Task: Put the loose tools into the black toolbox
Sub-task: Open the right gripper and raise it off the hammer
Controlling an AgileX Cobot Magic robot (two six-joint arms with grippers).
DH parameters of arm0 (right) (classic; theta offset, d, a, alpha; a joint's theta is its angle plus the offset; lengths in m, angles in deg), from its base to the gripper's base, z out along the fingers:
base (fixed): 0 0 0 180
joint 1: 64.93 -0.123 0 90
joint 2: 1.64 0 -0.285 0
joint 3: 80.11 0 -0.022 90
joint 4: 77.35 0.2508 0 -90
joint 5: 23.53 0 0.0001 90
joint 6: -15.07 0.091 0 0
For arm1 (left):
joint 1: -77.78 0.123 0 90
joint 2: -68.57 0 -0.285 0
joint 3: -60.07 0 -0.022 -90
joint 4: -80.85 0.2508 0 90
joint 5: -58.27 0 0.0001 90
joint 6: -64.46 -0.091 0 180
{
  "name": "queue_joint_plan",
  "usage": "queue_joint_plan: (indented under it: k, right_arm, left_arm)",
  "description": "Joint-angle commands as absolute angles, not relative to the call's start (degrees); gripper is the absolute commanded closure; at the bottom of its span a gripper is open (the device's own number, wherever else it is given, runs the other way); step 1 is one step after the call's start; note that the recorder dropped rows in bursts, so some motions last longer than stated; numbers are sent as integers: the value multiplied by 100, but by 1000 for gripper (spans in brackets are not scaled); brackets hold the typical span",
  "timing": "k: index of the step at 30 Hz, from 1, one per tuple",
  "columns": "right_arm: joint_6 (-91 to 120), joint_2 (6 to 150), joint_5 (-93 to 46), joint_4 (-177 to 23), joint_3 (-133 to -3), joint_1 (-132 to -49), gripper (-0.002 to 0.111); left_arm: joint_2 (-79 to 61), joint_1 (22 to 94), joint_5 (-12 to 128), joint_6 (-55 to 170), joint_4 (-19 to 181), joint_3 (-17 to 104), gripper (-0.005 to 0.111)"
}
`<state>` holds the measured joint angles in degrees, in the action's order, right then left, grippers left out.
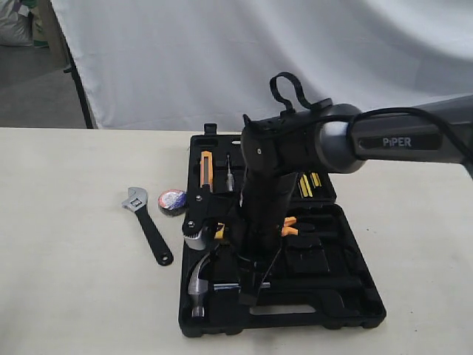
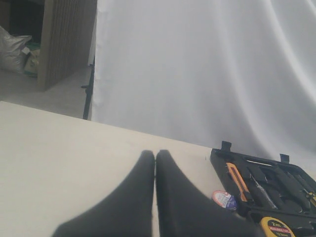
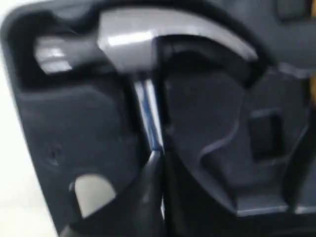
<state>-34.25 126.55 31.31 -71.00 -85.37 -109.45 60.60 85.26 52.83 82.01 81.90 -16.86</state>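
Note:
The black toolbox (image 1: 355,314) lies open on the table. The claw hammer (image 1: 198,285) rests in its near-left recess, its silver head (image 3: 133,42) blurred in the right wrist view and its handle hidden under the arm. My right gripper (image 1: 250,296) (image 3: 159,155) is shut, with its tips down on the hammer's thin neck. Left of the box, the adjustable wrench (image 1: 148,225) and the small tape roll (image 1: 172,201) (image 2: 225,200) lie on the table. My left gripper (image 2: 155,157) is shut and empty, and hangs over bare table left of the toolbox (image 2: 219,158).
Inside the box are an orange utility knife (image 1: 207,170) (image 2: 237,180), a yellow tape measure (image 2: 277,227), orange-handled pliers (image 1: 290,225) and yellow-handled tools (image 1: 309,183). A white curtain hangs behind the table. The right arm covers the box's middle.

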Motion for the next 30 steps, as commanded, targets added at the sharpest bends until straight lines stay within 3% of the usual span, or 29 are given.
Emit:
queue_joint_plan:
  k: [1, 17, 30]
  right_arm:
    - [-3368, 13015, 3136, -7226, -8474, -10703, 109]
    - [-3274, 12383, 3227, -7101, -8915, -10729, 109]
    - [-3414, 12258, 2593, -5180, -9042, -10729, 109]
  left_arm:
    - [6078, 8671, 5324, 8228, 8215, -1671, 106]
    - [6078, 8671, 5324, 8228, 8215, -1671, 106]
    - [6078, 8671, 5324, 8228, 8215, -1671, 106]
